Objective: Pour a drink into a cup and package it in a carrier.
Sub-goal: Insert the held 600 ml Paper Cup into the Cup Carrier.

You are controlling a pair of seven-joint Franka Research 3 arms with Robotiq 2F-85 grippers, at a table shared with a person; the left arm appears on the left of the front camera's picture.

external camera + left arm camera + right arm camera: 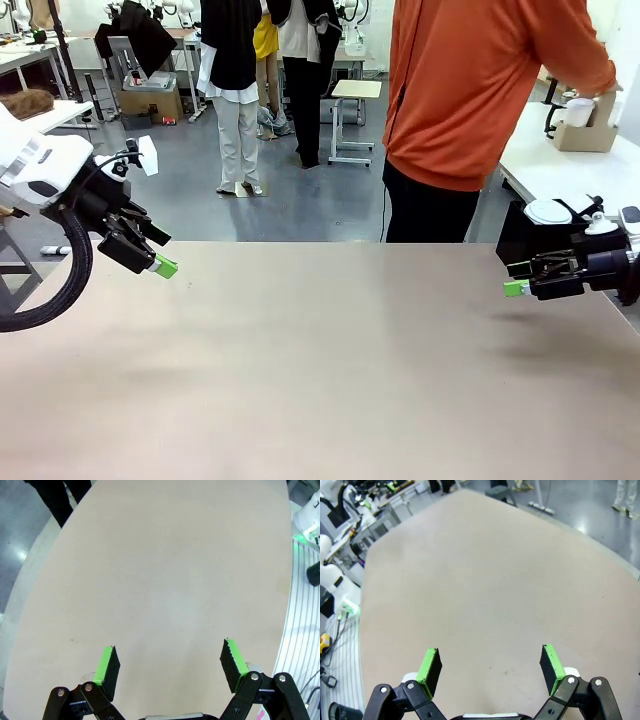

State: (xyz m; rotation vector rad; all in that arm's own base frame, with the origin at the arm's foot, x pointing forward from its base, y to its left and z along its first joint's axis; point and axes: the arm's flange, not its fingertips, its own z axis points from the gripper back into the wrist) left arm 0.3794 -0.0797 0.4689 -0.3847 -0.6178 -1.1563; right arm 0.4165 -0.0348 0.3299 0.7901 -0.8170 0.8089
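My left gripper [161, 257] hovers open over the left edge of the beige table [330, 360]; in the left wrist view its green pads [107, 666] stand wide apart above bare tabletop. Over the right edge my right gripper [517, 278] is open too, its pads [551, 662] spread with nothing between them. On a white side table at the far right stands the brown cardboard carrier [588, 134] with a white cup [578, 108] in it. A person in an orange top [470, 90] reaches a hand towards them. The drink is in view.
The white side table [560, 175] lies beyond the far right corner. The person stands at the far edge, right of the middle. Farther back, on the grey floor, are a stool [352, 115] and other people.
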